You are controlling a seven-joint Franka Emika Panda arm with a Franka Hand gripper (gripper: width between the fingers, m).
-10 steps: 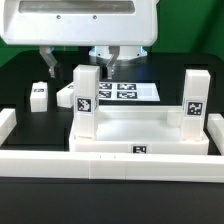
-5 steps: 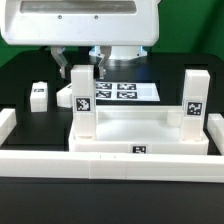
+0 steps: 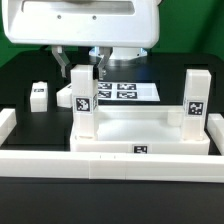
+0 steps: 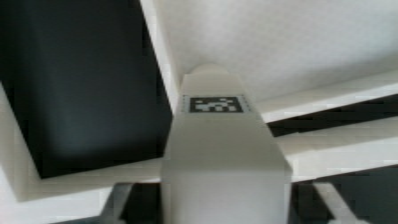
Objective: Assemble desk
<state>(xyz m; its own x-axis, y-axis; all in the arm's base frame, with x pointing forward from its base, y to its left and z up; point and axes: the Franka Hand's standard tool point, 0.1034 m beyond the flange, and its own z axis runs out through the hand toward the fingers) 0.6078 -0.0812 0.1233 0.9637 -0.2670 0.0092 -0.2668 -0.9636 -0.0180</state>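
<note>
Clamping the top of an upright desk leg (image 3: pixel 83 100), the claw (image 3: pixel 82 68) has one finger pressed against each side of it. The wrist view looks straight down that leg (image 4: pixel 222 150), with the tag on one of its side faces just ahead of the claw (image 4: pixel 217 197).

The gripped leg stands at the corner of the tabletop (image 3: pixel 140 128) on the exterior view's left. The tray's raised rim hides its foot, so whether it sits fully in the socket cannot be told. A second leg (image 3: pixel 195 95) stands upright at the tabletop's corner on the exterior view's right, its tag facing the camera. These two legs are what the tray holds.

Off the tabletop, on the black table (image 3: pixel 20 75) past its left end in the exterior view, a loose leg (image 3: pixel 39 95) stands apart. Closer to the tabletop, another tagged white part (image 3: pixel 64 98) is partly hidden behind the gripped leg. The marker board (image 3: pixel 130 90) lies flat behind the tabletop, and the long border rail (image 3: pixel 100 162) runs along its front edge, just beside it.
</note>
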